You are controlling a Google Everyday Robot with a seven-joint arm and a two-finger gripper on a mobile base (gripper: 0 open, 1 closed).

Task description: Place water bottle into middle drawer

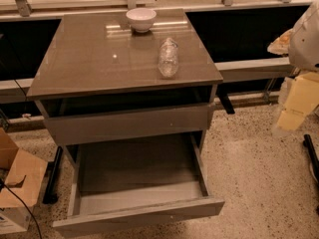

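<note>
— Jaws, how do they stand?
— Cannot tell. The gripper (298,102) shows as a pale cream shape at the right edge of the view. It sits under a rounded white arm housing (305,31), above the floor and well apart from the cabinet. It touches none of the task's things.
— Nearest thing?
— The middle drawer (139,217), pulled far out toward the camera. Its flat front runs along the bottom of the view and thin side walls run back on both sides. The pale floor panel is uncovered from above.
— Room around it?
— Speckled floor (254,168) lies on the right, between the drawer's right wall and the gripper. On the left a cardboard box (17,176) sits near the drawer's left wall, with a black bar (52,176) between them.
— Above the drawer?
— A plain grey upper drawer front (129,124), set back from the open drawer's front edge. A dark gap separates it from the cabinet top (84,59).
— And the water bottle?
— The water bottle (168,59) is on the cabinet top, right of centre. Its near end is close to the front edge and its white cap points toward the far side. It lies on its side.
— Farther?
— A white bowl (141,19) near the top's far edge, apart from the bottle and to its left.
</note>
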